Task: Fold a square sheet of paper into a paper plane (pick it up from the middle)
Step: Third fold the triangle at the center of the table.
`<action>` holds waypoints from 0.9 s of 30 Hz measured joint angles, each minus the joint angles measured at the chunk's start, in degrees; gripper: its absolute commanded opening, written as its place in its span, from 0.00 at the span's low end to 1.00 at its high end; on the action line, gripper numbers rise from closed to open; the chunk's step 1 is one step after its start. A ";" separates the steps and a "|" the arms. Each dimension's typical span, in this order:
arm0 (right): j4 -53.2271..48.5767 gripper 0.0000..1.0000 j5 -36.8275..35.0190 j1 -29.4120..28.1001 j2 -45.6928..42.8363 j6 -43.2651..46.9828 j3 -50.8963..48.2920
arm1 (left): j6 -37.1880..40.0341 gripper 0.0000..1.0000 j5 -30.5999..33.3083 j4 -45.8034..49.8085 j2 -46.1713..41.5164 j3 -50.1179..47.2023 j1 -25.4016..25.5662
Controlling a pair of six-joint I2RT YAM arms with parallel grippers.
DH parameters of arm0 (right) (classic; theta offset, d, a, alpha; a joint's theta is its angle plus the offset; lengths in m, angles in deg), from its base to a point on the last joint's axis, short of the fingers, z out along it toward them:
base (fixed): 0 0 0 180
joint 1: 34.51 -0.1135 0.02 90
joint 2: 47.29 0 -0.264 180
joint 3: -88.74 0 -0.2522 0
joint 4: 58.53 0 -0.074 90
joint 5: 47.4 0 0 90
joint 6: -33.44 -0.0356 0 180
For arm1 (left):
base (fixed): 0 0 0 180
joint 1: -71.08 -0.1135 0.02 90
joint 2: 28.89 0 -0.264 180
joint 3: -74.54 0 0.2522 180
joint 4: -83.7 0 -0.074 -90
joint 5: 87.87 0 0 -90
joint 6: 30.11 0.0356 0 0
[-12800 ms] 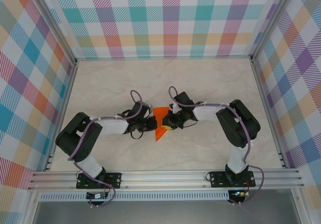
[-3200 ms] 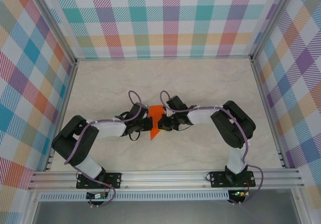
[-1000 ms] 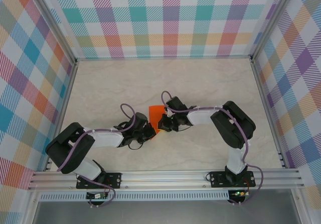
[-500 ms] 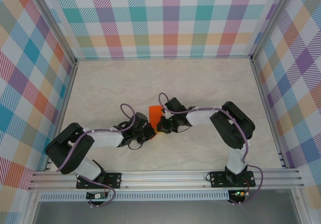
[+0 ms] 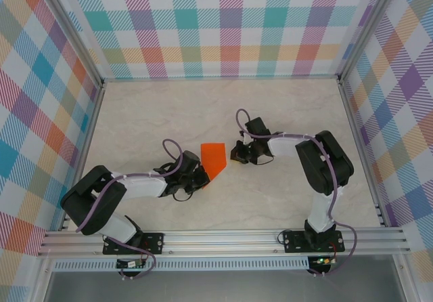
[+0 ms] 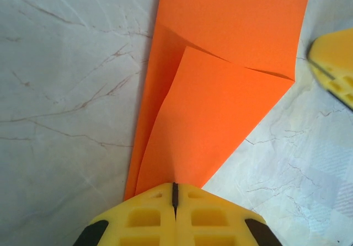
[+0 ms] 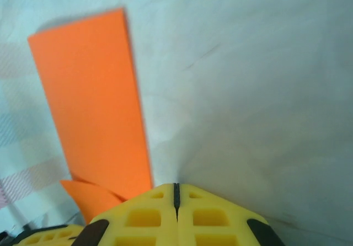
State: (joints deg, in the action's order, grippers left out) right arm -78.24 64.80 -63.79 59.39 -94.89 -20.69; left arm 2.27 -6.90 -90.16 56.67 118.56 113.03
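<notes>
The orange paper point(image 5: 214, 158) lies on the marble table as a folded strip that narrows to a point at its near end. In the left wrist view the paper point(image 6: 220, 91) shows a loose upper flap over a lower layer. My left gripper point(image 5: 201, 179) is shut, and its yellow fingertips point(image 6: 174, 186) rest on that narrow end, with paper running under them. My right gripper point(image 5: 235, 154) is shut on nothing over bare table just right of the paper. In the right wrist view the paper point(image 7: 94, 91) lies left of the right gripper point(image 7: 176, 186).
Marble tabletop point(image 5: 284, 112) is walled by checked panels on three sides, with an aluminium rail point(image 5: 223, 238) along the near edge. The right gripper's yellow finger point(image 6: 333, 64) shows at the edge of the left wrist view.
My right gripper has drawn back to the right, off the paper. The paper has settled flat. My left gripper stays at the paper's near tip.
</notes>
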 measured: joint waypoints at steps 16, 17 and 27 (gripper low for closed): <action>2.38 0.05 2.49 -12.76 0.37 -2.93 1.01 | 11.65 0.00 1.84 8.46 -2.29 2.03 -0.24; 2.40 0.05 2.51 -12.81 1.27 -3.23 1.05 | 12.02 0.00 1.84 8.83 -2.47 2.03 -0.24; 2.21 0.05 1.88 -12.79 2.54 -6.40 1.03 | 3.78 0.00 2.80 7.58 -5.90 1.77 0.07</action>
State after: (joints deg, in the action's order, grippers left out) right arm -76.04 66.68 -76.57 61.92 -101.29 -19.66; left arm 6.05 -4.11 -82.57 50.77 120.33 113.10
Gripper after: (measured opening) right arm 0.052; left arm 0.039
